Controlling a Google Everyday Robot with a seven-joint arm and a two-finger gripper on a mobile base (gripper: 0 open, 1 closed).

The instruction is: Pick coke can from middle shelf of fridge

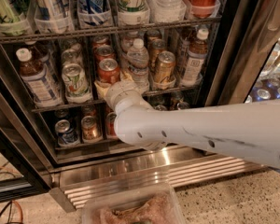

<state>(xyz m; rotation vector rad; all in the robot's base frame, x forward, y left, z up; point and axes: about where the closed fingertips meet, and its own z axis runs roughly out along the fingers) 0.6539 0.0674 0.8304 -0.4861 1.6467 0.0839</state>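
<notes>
The arm (200, 129) was a thick, smooth white tube dotted with small dark holes; its cream gripper (113, 83) sat at the ten o'clock end.

White arm (214, 132) stretches in from the right and bends at a chunky wrist joint (130, 125). The gripper (113, 87) sits just up-left of it, mostly hidden behind it.

Matt plastic gripper (108, 87) at glossy aluminium coke can (108, 70) on metal-wire middle shelf (60, 105)
</notes>
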